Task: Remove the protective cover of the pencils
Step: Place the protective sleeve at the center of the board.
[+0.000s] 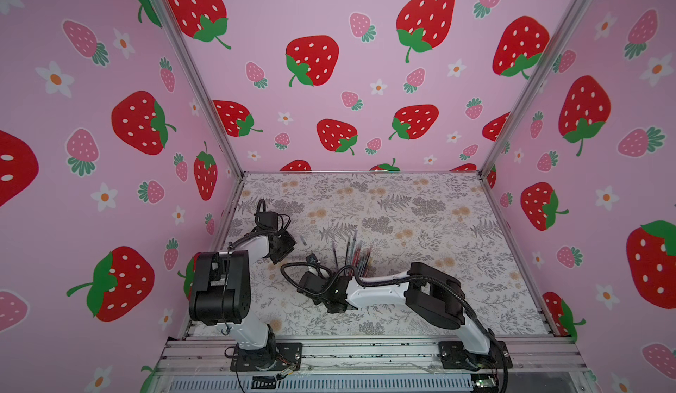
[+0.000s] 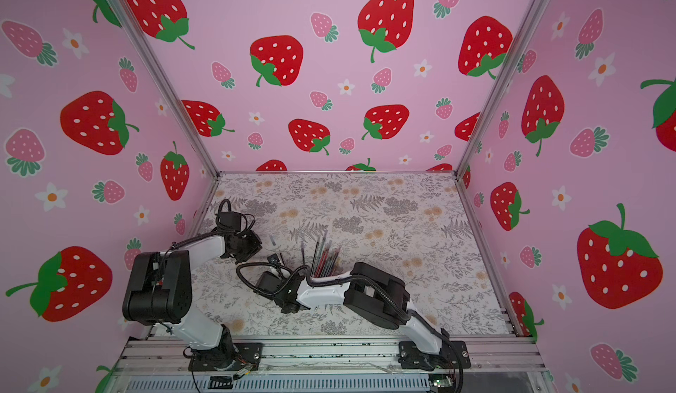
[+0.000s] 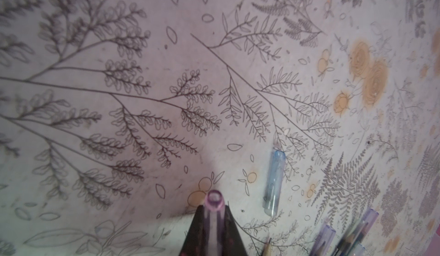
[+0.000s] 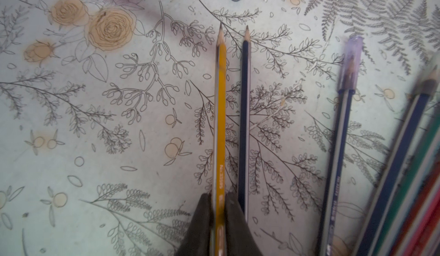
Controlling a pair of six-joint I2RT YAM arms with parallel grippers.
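Violet-clear plastic cap (image 3: 214, 201) sits clamped in the left gripper (image 3: 214, 212) over the floral table (image 3: 119, 52); a blue-tinted cap (image 3: 273, 181) lies loose near it; the right gripper (image 4: 217, 202) is closed around a bare yellow pencil (image 4: 221, 100), with a navy pencil (image 4: 245, 111) just beside it; the other pencils (image 1: 356, 259) fan out mid-table beyond the right arm, and one striped pencil (image 4: 342, 135) there wears a violet cover (image 4: 351, 61).

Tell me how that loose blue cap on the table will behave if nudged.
The blue cap looks round and lies on its side, so it would probably roll. Thin clear plastic suggests it is very light, perhaps slippery.
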